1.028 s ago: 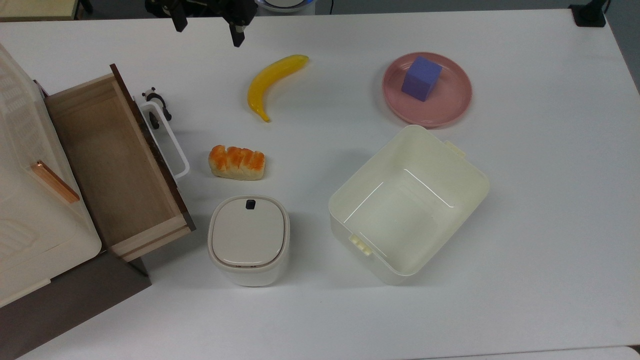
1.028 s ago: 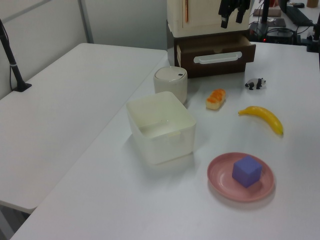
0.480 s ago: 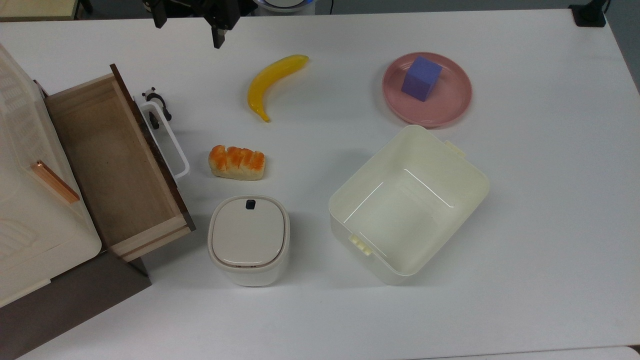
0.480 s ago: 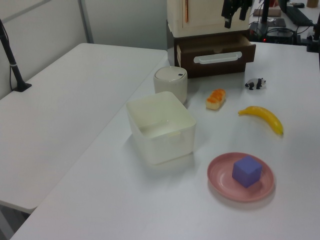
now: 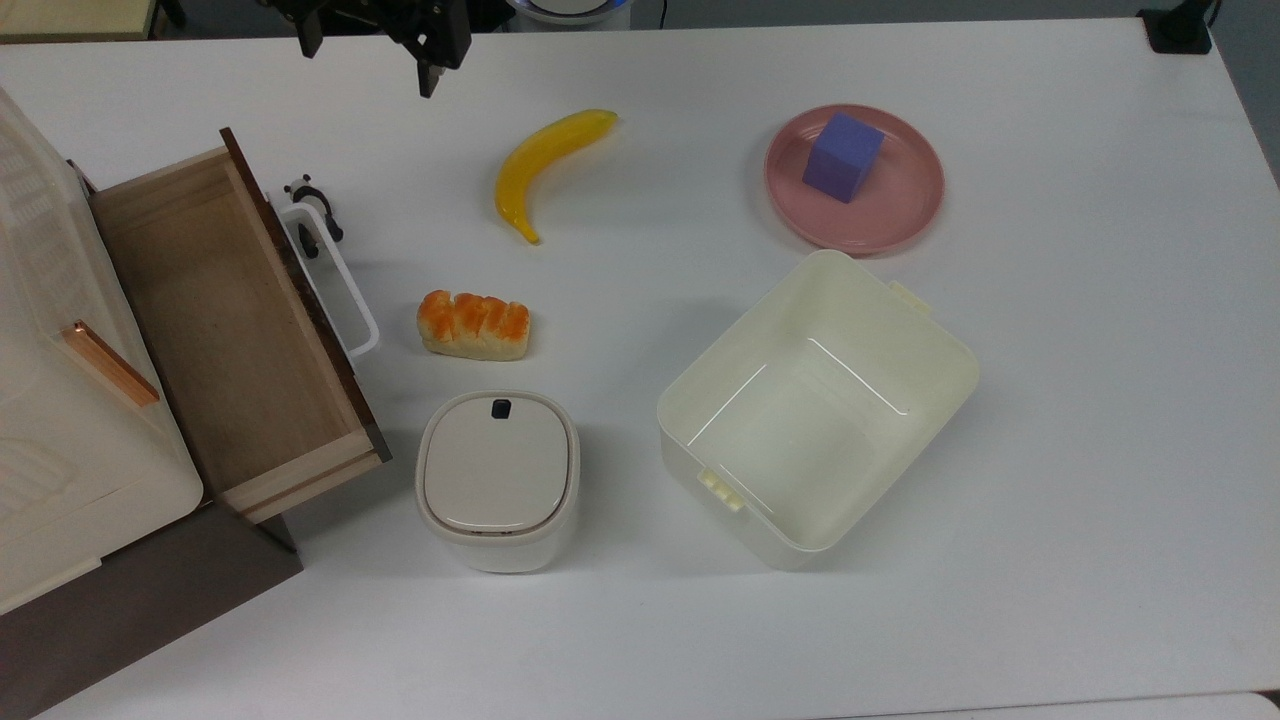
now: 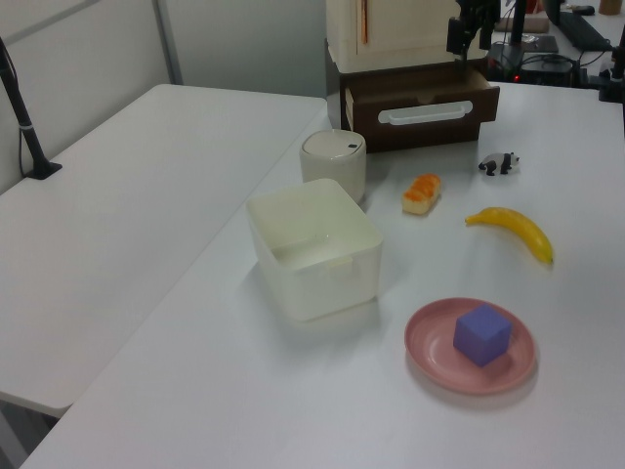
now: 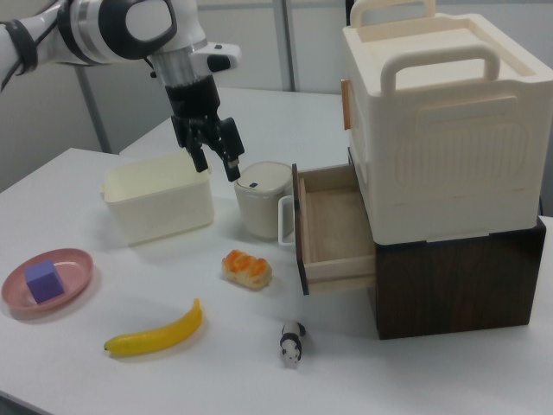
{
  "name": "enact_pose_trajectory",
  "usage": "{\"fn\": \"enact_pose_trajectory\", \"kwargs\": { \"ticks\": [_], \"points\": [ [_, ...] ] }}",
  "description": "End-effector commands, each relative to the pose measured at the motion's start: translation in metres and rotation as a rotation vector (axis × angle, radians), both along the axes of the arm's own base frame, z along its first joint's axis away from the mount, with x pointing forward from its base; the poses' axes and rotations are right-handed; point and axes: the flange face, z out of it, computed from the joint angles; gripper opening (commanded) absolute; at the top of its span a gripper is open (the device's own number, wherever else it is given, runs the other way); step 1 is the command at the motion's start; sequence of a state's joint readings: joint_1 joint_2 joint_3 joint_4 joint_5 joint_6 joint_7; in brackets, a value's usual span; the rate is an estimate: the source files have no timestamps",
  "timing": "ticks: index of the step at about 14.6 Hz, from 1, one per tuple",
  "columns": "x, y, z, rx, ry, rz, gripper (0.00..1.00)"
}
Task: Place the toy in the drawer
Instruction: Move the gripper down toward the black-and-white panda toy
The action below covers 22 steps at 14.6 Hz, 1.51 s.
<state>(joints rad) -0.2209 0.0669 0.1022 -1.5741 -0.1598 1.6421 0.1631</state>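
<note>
The toy, a tiny black-and-white panda [image 5: 312, 214], lies on the white table just outside the drawer's white loop handle [image 5: 335, 280]. It also shows in the left view [image 6: 499, 163] and the right view [image 7: 292, 343]. The drawer [image 5: 220, 310] stands pulled open, light wood inside with a dark brown front, and nothing lies in it. My gripper [image 5: 368, 55] hangs open in the air near the table's far edge in the top view, above and apart from the panda. In the right view the gripper [image 7: 216, 166] holds nothing between its fingers.
A yellow banana [image 5: 545, 160] and a bread loaf [image 5: 473, 325] lie near the drawer. A small lidded bin [image 5: 497, 478] and a cream plastic bin [image 5: 955, 345] stand mid-table. A pink plate [image 5: 900, 225] bears a purple cube [image 5: 843, 157]. A cream box [image 5: 50, 420] tops the cabinet.
My gripper has shifted toward the top view's left, closer to above the drawer end, and turned slightly. It stays open. Nothing on the table has moved.
</note>
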Motion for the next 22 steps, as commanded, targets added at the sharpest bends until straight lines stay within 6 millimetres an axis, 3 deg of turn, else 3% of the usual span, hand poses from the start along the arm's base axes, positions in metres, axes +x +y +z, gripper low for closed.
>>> {"fn": "enact_pose_trajectory", "kwargs": {
  "ticks": [1, 6, 7, 22],
  "points": [
    [-0.012, -0.004, -0.026, -0.056, 0.096, 0.082, 1.0],
    [-0.007, -0.01, -0.072, -0.133, 0.183, 0.12, 1.0],
    [-0.008, -0.011, -0.088, -0.146, 0.204, 0.175, 1.0],
    [-0.016, -0.031, -0.165, -0.254, 0.421, 0.341, 1.0]
  ]
}}
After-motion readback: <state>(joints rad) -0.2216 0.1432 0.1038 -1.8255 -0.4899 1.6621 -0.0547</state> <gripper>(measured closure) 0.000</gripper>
